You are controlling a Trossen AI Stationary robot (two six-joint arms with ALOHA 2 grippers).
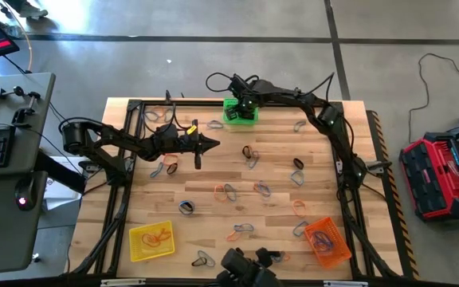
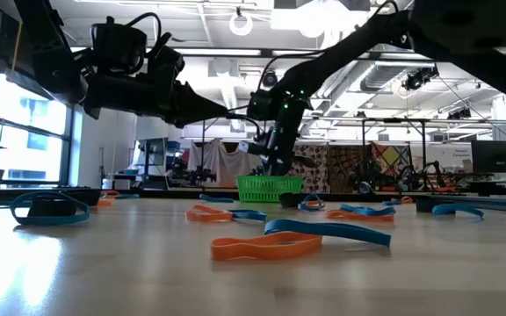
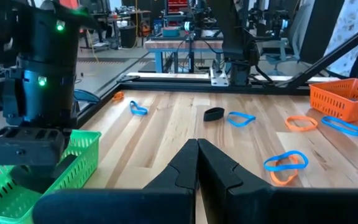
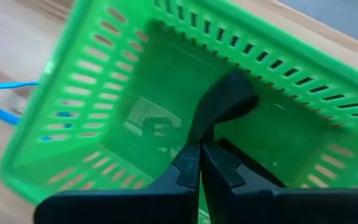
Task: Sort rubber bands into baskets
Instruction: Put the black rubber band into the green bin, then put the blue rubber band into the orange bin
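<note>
Right gripper (image 4: 199,148) jaws clamping black rubber band (image 4: 225,99) over green basket (image 4: 73,143), left gripper (image 3: 197,149) jaws together.

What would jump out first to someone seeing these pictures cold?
Probably the right gripper poised over the green basket at the table's far edge, fingers pinched on a black rubber band. Next, coloured rubber bands scattered over the wooden table, with the yellow basket and orange basket at the near corners.
</note>
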